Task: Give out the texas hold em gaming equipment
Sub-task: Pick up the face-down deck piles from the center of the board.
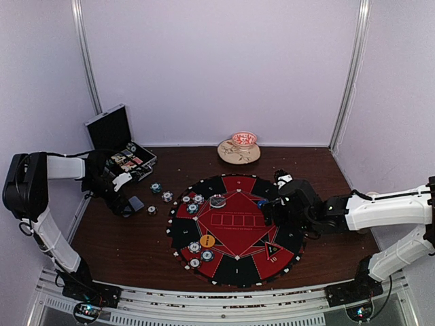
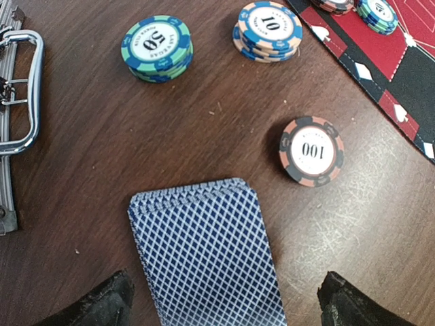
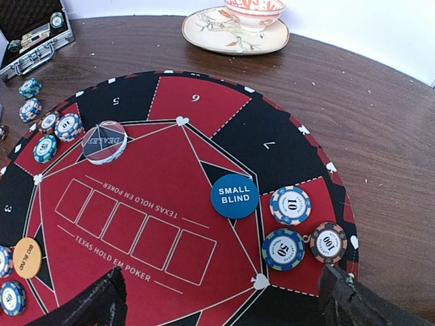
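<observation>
A grey-blue-backed deck of playing cards (image 2: 204,255) lies on the wood table between the fingers of my open left gripper (image 2: 224,305), which touches nothing. Beyond it lie a 100 chip (image 2: 311,151), a 50 stack (image 2: 157,49) and a 10 stack (image 2: 269,30). My open right gripper (image 3: 224,305) hovers over the round mat (image 3: 204,102). On the mat lie a blue small blind disc (image 3: 234,196), 10 (image 3: 290,205), 50 (image 3: 283,249) and 100 (image 3: 328,242) chips, a dealer button (image 3: 105,142), an orange big blind disc (image 3: 27,257) and more chips (image 3: 57,129).
The open silver case (image 1: 119,146) stands at the back left, close behind the left arm. A plate with a bowl (image 1: 239,149) sits at the back centre by the wall. More chips (image 1: 200,251) sit on the mat's near left part.
</observation>
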Motion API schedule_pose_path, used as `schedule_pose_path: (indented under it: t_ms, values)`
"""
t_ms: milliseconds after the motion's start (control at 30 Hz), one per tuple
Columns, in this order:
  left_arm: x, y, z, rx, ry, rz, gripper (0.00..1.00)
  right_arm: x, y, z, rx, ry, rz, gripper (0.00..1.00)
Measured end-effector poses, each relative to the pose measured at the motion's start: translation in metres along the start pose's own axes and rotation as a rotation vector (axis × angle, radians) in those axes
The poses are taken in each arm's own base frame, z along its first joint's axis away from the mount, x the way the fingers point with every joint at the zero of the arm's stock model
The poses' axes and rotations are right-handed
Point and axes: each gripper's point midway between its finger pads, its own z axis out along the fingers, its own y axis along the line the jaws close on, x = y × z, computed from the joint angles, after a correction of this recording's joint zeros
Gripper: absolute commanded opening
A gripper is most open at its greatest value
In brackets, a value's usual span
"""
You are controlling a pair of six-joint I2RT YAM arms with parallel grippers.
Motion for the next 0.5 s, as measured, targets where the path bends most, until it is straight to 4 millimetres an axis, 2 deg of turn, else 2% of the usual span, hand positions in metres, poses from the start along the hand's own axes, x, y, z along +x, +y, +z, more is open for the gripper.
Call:
schedule_pose_path:
  t_ms: [200,500]
  values:
    - [-0.001,0.004,0.001,-0.024,0.007,0.009,0.98,-0.001,0.001,-0.001,-0.003,-0.002,-0.001,1.0]
    - [0.01,0.006,0.014,-0.01,0.051,-0.011,0.98,-0.001,0.001,-0.001,0.001,-0.003,-0.002,1.0]
